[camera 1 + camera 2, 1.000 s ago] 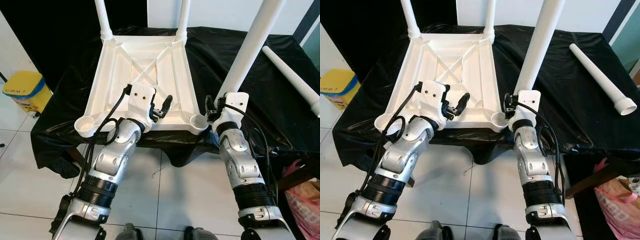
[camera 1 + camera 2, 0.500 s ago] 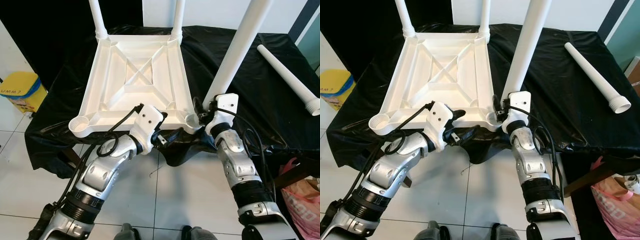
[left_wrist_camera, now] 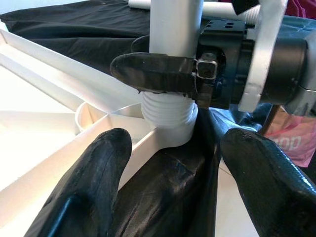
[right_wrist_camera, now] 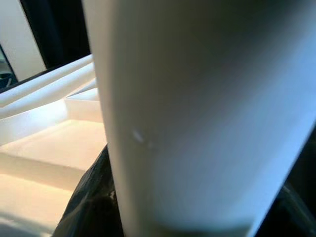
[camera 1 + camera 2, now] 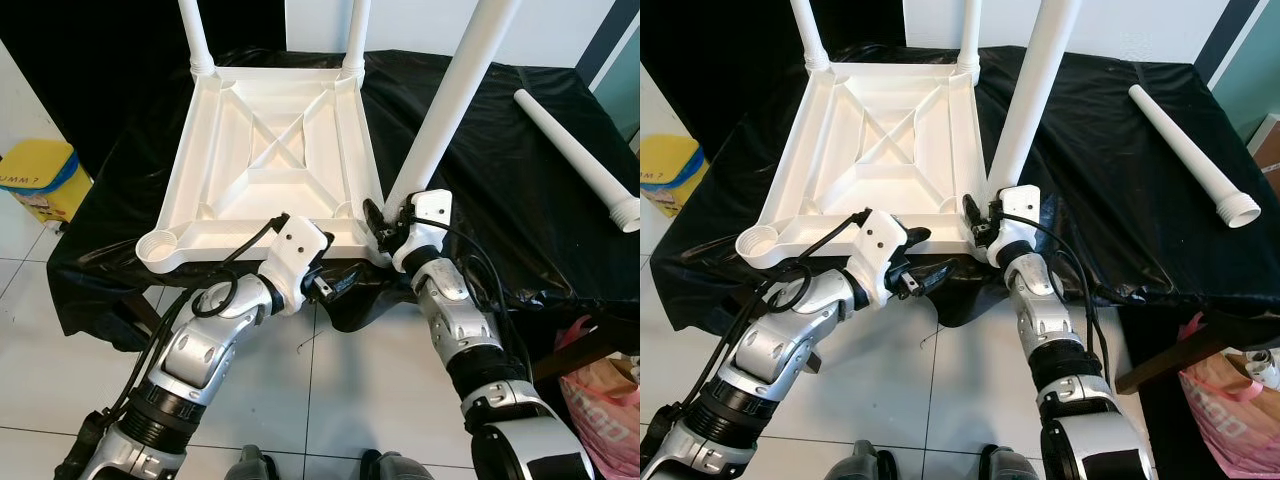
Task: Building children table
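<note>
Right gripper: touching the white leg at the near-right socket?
Touching. In the left wrist view the right gripper has a black finger wrapped against the white leg, just above its threaded end.

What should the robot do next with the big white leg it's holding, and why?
Probably twist the leg down into the near right corner socket. The right gripper is clamped just above its threaded end, which sits at the socket of the upturned tabletop but looks not fully seated.

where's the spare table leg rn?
The loose leg lies flat on the black cloth at the robot's far right, clear of the upturned tabletop, its flared end nearest the robot.
</note>
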You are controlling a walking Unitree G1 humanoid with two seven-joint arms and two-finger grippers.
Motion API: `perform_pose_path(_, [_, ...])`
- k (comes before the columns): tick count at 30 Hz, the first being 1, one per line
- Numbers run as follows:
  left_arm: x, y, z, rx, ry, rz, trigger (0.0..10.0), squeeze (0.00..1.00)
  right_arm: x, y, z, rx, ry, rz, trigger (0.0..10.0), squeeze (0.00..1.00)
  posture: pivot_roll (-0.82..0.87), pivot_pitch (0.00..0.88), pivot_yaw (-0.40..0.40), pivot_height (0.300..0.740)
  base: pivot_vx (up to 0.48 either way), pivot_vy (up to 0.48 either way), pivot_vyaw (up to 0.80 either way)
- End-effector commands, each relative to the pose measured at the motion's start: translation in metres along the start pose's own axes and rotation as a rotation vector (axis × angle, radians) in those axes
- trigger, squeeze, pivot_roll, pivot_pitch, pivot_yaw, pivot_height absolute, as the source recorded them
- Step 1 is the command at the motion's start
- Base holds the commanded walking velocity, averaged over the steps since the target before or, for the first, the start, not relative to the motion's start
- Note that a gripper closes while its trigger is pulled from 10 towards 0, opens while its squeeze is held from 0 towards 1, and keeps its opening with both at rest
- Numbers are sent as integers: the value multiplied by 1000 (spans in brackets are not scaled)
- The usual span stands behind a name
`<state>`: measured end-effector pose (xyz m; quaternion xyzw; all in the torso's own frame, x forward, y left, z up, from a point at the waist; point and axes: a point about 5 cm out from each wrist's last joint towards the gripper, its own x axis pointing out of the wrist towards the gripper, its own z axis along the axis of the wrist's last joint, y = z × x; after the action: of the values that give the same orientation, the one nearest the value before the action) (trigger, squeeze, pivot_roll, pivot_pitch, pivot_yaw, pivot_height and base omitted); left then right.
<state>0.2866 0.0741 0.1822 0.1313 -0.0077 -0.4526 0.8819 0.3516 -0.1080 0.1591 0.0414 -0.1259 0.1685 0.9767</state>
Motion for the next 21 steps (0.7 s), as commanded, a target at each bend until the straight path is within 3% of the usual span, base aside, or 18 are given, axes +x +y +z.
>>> perform_pose_path(1, [-2,-1,-1,11,11,-9,10000,0,-2,0,1,12,-8,-1,10000,0,92,159,-67,740,0,0,0])
perform_pose_path(8, [-1,10,-4,5,23,64,10000,0,-17,-12,21,-9,-121,-81,10000,0,68,163,-64,740,0,0,0])
perform_pose_path(12, [1,19,-1,-54,-18,138,10000,0,-27,-18,31,-27,-173,-139,10000,0,52,161,-57,740,0,0,0])
perform_pose_path(21, [1,31,-1,-161,-59,258,10000,0,-45,-23,31,-50,-154,-233,10000,0,31,156,-50,740,0,0,0])
